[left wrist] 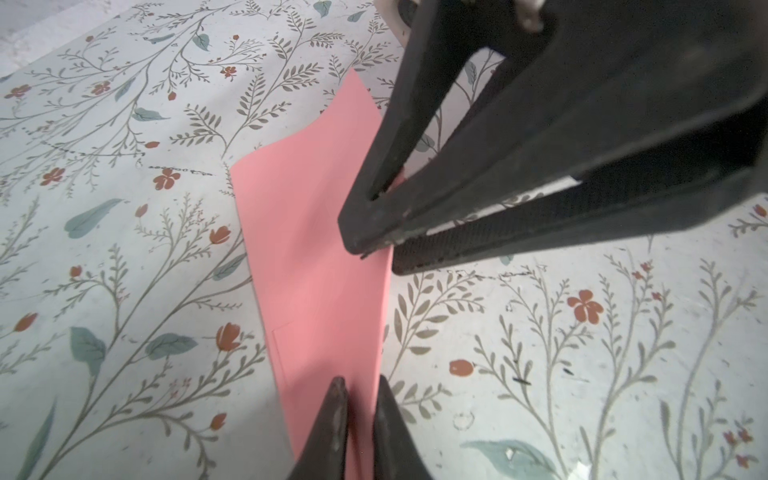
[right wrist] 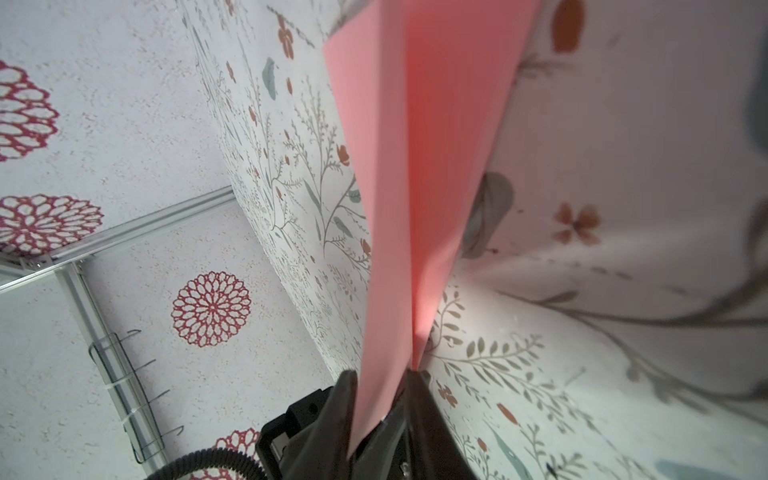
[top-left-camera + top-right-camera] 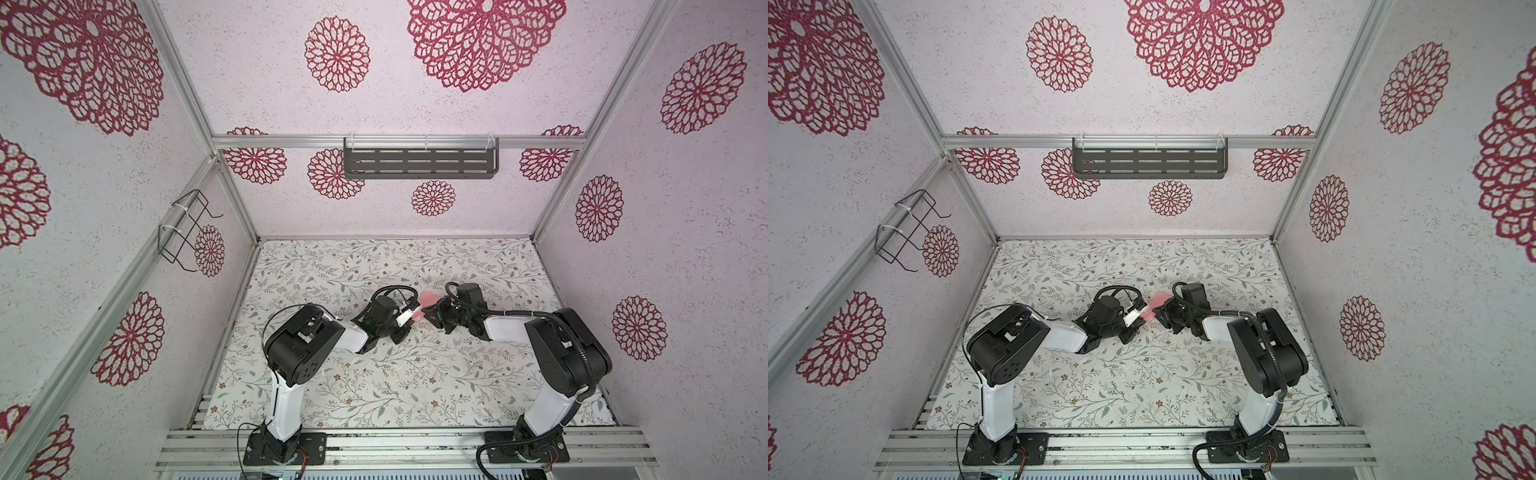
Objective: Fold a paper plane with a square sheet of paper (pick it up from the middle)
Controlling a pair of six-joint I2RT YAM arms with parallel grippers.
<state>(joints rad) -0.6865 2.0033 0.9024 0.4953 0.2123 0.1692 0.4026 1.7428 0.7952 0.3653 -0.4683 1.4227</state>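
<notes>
Floral print with small red flowers and grey leaves covers the counter [image 3: 415, 382], and walls with big red rosettes close it on three sides. Nearest to the camera, both arms stand on a metal rail [image 3: 395, 440] at the counter's front edge and bend inward. Their tools meet almost tip to tip over the middle of the counter. Between them, in both top views, the folded pink paper [image 3: 428, 299] is a small patch, mostly hidden by the black fingers.

The left tool [image 1: 360, 380] has its two fingers almost together, one on each side of the paper [image 1: 316, 270]. Only a thin pink strip shows between them, and I cannot tell if they really press it. Ahead of its tips, the right tool [image 1: 378, 254] stands at the paper's long edge. A light slit runs between its fingers, so it is a little open. In its own camera the right tool [image 2: 384, 382] has the paper [image 2: 415, 145] passing between its fingers, folded along a centre crease.

Beyond both tools, a dark slotted shelf [image 3: 419, 162] hangs on the back wall, and a wire rack [image 3: 187, 232] hangs on the wall at the left arm's side.
</notes>
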